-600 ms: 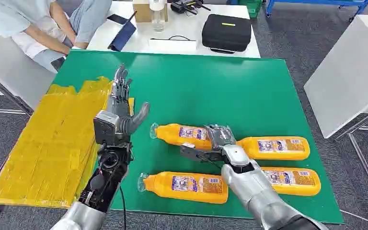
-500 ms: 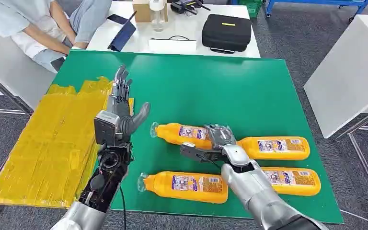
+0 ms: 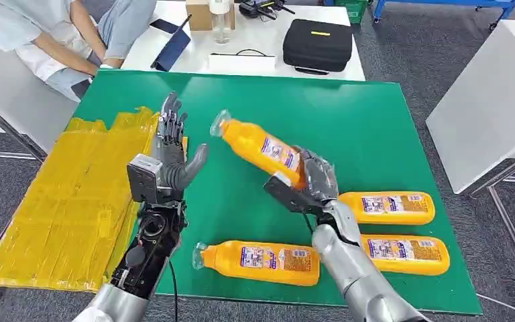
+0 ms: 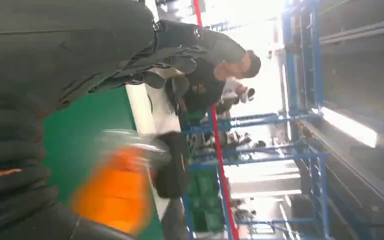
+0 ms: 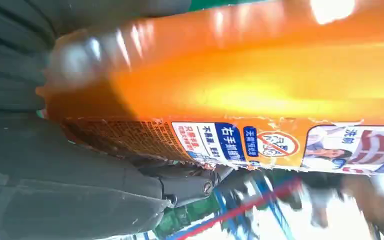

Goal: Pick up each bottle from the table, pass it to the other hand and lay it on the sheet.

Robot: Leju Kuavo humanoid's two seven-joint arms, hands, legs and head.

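Nearest on the green worktop (image 3: 349, 127), three orange plastic bottles with printed labels (image 3: 258, 257) are left lying flat, well apart from the yellow plastic sheet (image 3: 60, 201) where they are to be laid. A fourth orange bottle (image 3: 258, 147) is gripped by its base in the right robot hand (image 3: 308, 184) and tilted, cap first, toward the left. There the left robot hand (image 3: 169, 161) is held upright with fingers spread and nothing in it, apparently to receive the pass.
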